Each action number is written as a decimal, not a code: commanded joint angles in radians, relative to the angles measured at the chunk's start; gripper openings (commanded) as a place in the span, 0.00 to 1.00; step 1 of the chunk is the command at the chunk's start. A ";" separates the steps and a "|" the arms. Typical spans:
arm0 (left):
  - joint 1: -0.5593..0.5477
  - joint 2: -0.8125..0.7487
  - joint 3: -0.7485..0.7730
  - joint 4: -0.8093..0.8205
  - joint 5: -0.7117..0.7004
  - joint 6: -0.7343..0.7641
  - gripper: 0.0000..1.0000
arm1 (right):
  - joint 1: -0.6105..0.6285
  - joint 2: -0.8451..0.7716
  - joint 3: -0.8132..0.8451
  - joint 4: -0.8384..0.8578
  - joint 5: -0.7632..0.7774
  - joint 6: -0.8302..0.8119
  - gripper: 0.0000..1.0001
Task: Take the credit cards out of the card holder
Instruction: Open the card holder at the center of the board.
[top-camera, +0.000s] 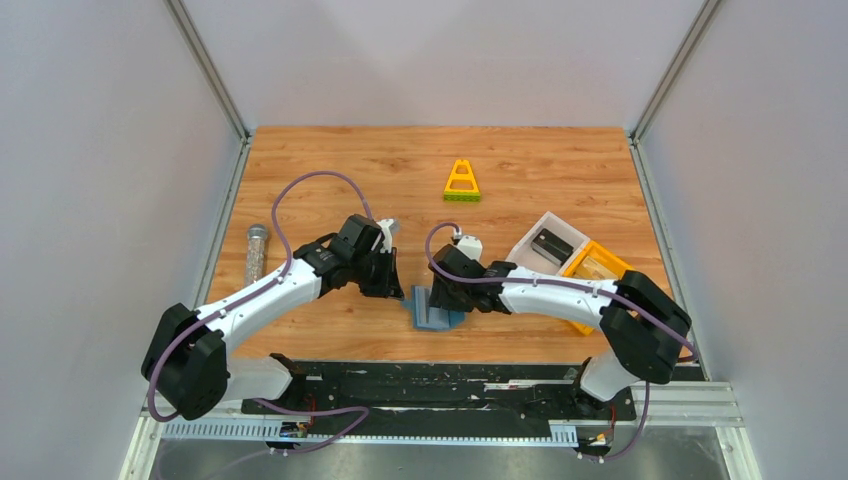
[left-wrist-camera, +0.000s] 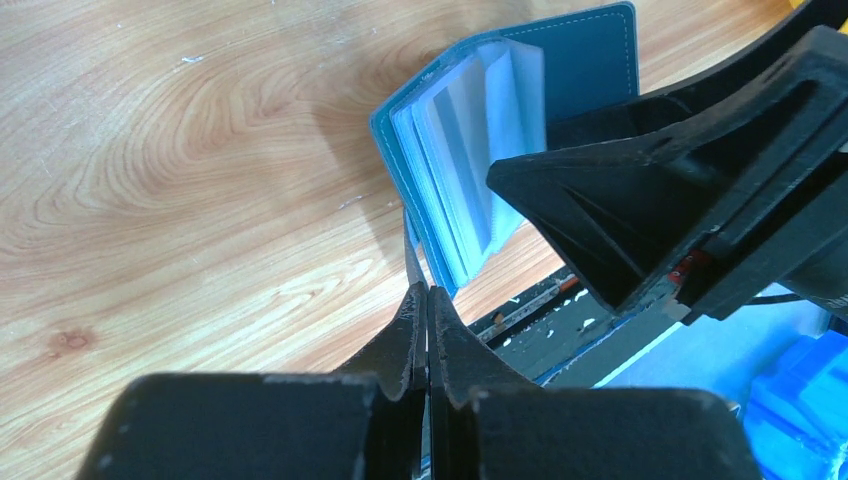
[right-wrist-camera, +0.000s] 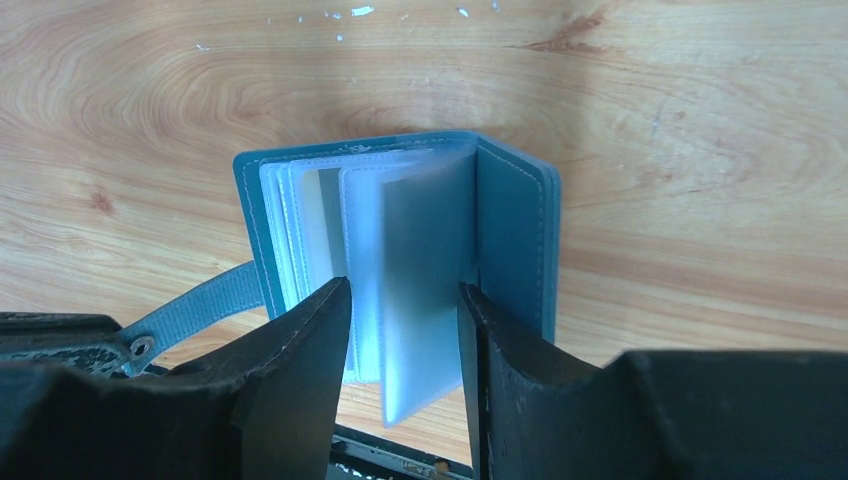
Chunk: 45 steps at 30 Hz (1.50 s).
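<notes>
The wooden bench (top-camera: 560, 160) is standing between pale grey walls (top-camera: 90, 150), and the blue card holder (right-wrist-camera: 515, 235) is standing half open near its front edge, between both arms. Its clear sleeves (right-wrist-camera: 425, 270) are looking cloudy, so I cannot tell whether credit cards are sitting inside. The left gripper (left-wrist-camera: 428, 292) is pressing its jaws together on the holder's thin strap (right-wrist-camera: 200, 305), while the right gripper (right-wrist-camera: 403, 290) is holding its jaws partly apart around the sleeves.

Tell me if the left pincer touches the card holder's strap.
Touching. The left wrist view shows the left pincer shut on the strap, seen edge-on.
</notes>
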 joint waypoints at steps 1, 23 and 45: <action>-0.003 -0.028 -0.002 0.003 -0.009 0.015 0.00 | -0.006 -0.056 -0.007 -0.044 0.059 0.004 0.45; -0.003 -0.008 -0.002 0.001 -0.020 0.020 0.00 | -0.038 -0.185 -0.098 -0.166 0.114 0.027 0.41; -0.004 -0.014 0.003 0.034 0.054 -0.003 0.00 | -0.063 -0.380 -0.010 -0.011 -0.095 -0.060 0.41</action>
